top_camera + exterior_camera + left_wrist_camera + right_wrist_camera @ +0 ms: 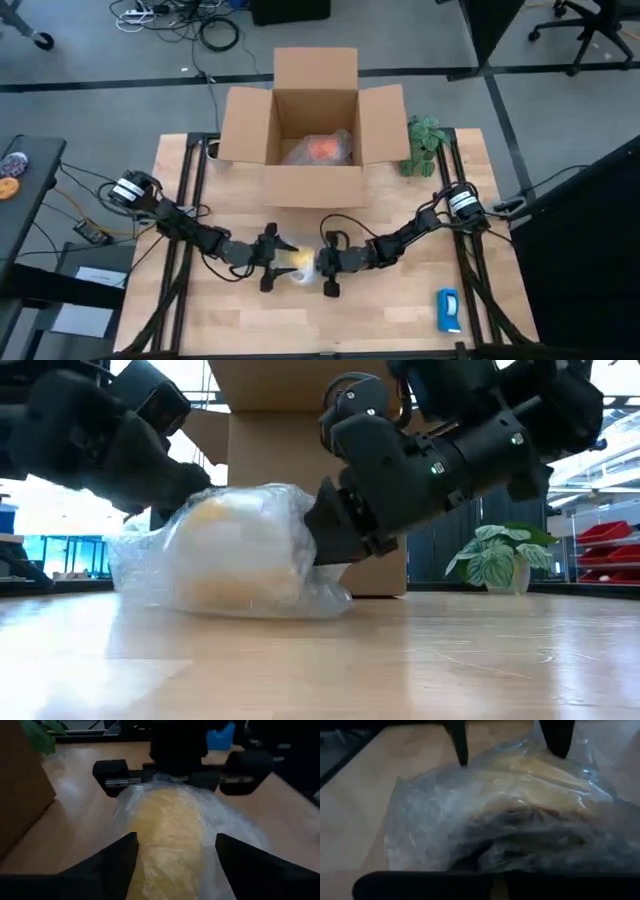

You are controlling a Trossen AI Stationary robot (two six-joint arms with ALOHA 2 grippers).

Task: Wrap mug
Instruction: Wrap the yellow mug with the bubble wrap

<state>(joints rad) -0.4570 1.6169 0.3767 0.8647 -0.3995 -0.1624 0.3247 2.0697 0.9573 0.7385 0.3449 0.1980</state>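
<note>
Cardboard box [316,130], far side of bench [400,310], flaps open: holds an orange item in clear wrap [322,149]. Mug [235,550]: pale yellow-orange, swathed in bubble wrap [140,565], mid-bench. Left pincer [272,258] parted, straddling it; right pincer [327,264] against it, opening not discernible.

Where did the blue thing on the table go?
In the high view the flat blue-and-white object lies near the table's front right corner, apart from both arms and right of the wrapped bundle.
</note>
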